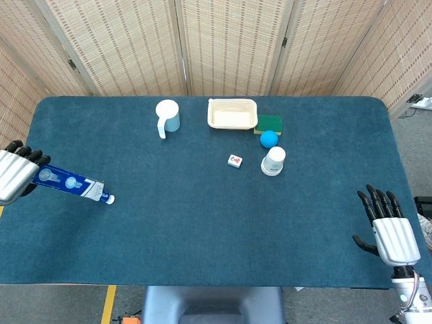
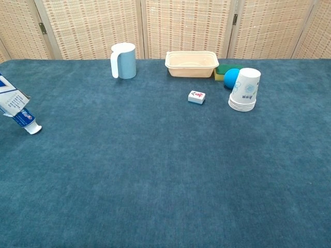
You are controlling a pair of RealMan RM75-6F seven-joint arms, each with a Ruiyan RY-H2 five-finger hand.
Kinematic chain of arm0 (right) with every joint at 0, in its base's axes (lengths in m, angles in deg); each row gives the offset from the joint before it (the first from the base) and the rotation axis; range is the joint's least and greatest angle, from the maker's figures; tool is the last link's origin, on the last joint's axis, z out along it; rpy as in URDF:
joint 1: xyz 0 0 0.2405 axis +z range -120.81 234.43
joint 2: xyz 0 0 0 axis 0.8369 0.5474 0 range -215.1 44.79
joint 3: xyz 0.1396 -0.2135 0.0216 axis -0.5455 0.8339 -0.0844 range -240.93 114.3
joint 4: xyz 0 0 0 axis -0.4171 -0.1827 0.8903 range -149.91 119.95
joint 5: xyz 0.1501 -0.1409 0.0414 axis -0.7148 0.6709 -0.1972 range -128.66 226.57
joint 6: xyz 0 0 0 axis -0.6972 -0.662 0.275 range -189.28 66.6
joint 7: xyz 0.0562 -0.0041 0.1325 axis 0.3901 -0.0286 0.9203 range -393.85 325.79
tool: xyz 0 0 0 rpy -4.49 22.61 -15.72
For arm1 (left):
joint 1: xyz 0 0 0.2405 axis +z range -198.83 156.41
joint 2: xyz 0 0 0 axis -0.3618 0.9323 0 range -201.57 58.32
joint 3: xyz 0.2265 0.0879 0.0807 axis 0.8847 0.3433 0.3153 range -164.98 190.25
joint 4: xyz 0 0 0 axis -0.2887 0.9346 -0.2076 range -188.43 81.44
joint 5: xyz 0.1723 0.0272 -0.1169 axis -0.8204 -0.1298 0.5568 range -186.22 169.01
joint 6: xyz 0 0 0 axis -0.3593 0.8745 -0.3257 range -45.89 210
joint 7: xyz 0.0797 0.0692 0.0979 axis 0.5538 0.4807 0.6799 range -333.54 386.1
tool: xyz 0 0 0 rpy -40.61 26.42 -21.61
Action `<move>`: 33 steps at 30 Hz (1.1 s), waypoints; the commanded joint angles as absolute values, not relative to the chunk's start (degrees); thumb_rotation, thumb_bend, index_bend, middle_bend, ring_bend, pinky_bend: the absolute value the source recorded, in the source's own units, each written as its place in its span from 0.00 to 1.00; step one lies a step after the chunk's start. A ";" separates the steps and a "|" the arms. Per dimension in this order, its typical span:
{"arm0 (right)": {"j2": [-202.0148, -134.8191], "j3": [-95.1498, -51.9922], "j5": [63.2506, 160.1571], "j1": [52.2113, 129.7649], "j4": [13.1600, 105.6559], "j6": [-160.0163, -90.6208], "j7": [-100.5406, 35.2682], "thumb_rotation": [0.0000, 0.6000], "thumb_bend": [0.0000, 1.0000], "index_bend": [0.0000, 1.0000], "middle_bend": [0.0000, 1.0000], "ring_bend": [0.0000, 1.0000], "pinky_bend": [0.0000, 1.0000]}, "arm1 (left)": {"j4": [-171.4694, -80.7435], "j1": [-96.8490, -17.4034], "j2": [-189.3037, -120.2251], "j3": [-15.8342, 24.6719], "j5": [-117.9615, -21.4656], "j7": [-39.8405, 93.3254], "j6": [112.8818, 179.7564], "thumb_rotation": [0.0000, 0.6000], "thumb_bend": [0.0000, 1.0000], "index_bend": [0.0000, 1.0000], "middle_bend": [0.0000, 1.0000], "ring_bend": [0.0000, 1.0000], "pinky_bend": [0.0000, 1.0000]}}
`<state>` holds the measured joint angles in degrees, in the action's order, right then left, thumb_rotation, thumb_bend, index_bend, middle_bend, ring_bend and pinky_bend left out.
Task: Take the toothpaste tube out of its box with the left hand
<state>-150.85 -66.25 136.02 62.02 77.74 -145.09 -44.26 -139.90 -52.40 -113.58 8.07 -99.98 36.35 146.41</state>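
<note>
Poking from box (image 2: 11,97), toothpaste tube (image 2: 25,121), left hand (image 1: 13,175) gripping

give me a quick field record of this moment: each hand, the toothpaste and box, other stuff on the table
left hand: at the table's left edge, gripping the toothpaste box
right hand: near the right front corner, fingers spread, holding nothing
toothpaste tube: capped end sticking out of the box's open end, rest hidden inside
table: dark blue cloth
other items: blue mug, cream tray, green sponge, blue ball, paper cups, small tile
task state: tube partly out, not free
</note>
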 commanded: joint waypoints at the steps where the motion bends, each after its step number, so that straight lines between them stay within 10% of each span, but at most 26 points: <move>1: -150.82 -66.24 136.04 61.99 77.73 -145.17 -44.23 1.00 0.22 0.00 0.00 0.00 0.00 | -141.50 -52.83 -111.96 7.17 -99.58 38.45 146.42 1.00 0.23 0.40 0.51 0.40 0.32; 18: -150.41 -66.26 135.92 62.26 77.52 -144.82 -43.18 1.00 0.22 0.00 0.00 0.00 0.00 | -157.03 -53.14 -99.17 2.43 -94.42 46.45 145.92 1.00 0.22 0.40 0.52 0.40 0.34; 33: -150.76 -66.34 135.53 62.67 77.43 -144.23 -44.05 1.00 0.22 0.00 0.00 0.00 0.00 | -156.15 -52.17 -102.14 2.21 -93.79 44.50 145.39 1.00 0.21 0.39 0.51 0.40 0.34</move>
<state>-150.74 -66.33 135.56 62.64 77.43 -144.25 -44.02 -156.32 -52.28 -101.91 2.17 -93.64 44.69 145.29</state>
